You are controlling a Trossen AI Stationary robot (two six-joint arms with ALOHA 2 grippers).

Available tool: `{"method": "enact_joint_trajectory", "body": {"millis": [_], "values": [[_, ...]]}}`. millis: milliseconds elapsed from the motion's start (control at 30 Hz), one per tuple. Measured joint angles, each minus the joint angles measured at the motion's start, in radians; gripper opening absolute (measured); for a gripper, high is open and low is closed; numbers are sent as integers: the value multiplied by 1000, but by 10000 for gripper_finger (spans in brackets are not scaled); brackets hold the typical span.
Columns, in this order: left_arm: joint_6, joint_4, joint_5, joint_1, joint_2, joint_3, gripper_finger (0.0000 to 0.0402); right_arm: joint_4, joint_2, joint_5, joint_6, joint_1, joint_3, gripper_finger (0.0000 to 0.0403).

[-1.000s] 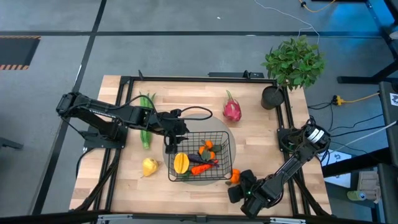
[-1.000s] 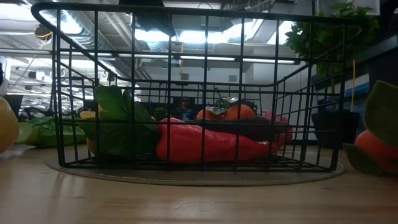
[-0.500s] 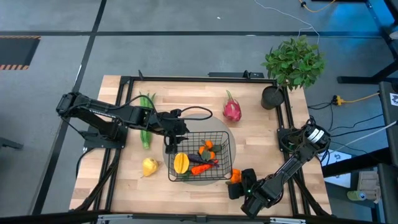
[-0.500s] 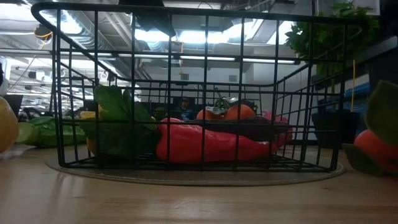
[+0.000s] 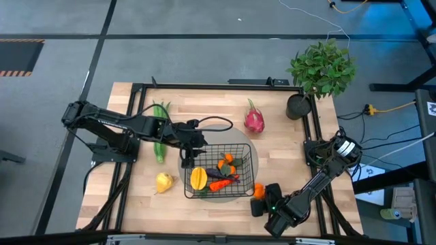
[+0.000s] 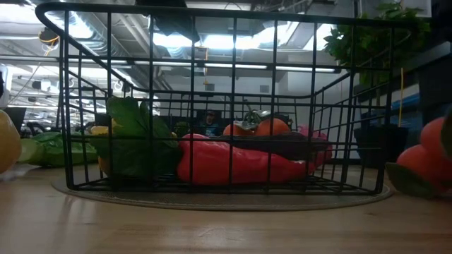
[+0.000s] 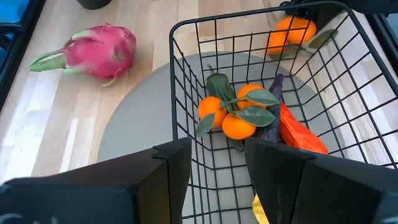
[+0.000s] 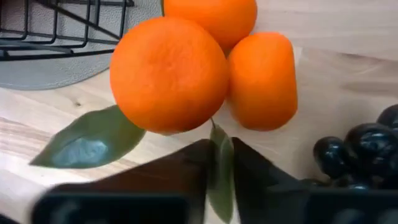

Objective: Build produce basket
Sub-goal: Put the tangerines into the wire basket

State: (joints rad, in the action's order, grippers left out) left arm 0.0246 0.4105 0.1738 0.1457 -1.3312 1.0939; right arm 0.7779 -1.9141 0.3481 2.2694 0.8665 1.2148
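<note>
The black wire basket (image 5: 219, 145) stands mid-table on a grey mat and holds a yellow fruit (image 5: 198, 179), a red-orange piece (image 5: 221, 184), a purple eggplant (image 7: 273, 118) and small oranges (image 7: 231, 115). My left gripper (image 7: 217, 180) is open over the basket's far left corner, one finger outside its wall and one inside; whether it touches the wire I cannot tell. By the basket's near right corner, my right gripper (image 8: 217, 155) is shut on a leafy cluster of oranges (image 5: 258, 190). Dark grapes (image 8: 367, 149) lie beside it. My right gripper pinches a green leaf (image 8: 217, 140) at the underside of the orange cluster between its two fingers. The fingers come steeply from above, slanting from the table's near right. The oranges (image 6: 434, 144) sit tilted up, and a lower leaf (image 6: 402, 180) is still on the tabletop.
Outside the basket lie a pink dragon fruit (image 5: 254, 120) at the far side, long green stalks (image 5: 159, 133) at the left and a yellow fruit (image 5: 163, 182) near left. A potted plant (image 5: 320, 68) stands at the far right corner. A black frame (image 5: 218, 86) rims the table.
The orange cluster by the basket's near right corner has tipped up: in the low view an orange now shows higher at the right edge, where a green leaf stood before. The left arm and the basket have kept still.
</note>
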Motion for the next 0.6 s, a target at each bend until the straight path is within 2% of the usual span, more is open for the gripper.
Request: {"method": "enact_joint_trajectory", "body": {"millis": [67,267,433,600], "values": [[0,4,0,0,-6,-1,138,11,0,0,-6,1,0,10],[0,3,0,0,-36,-2,138,13,0,-1,-28,2,0,2],[-1,-7,0,0,-69,0,138,6,21,-56,-36,3,0,1],[-1,-13,0,0,-63,-1,138,34,53,-88,-133,5,33,1]]}}
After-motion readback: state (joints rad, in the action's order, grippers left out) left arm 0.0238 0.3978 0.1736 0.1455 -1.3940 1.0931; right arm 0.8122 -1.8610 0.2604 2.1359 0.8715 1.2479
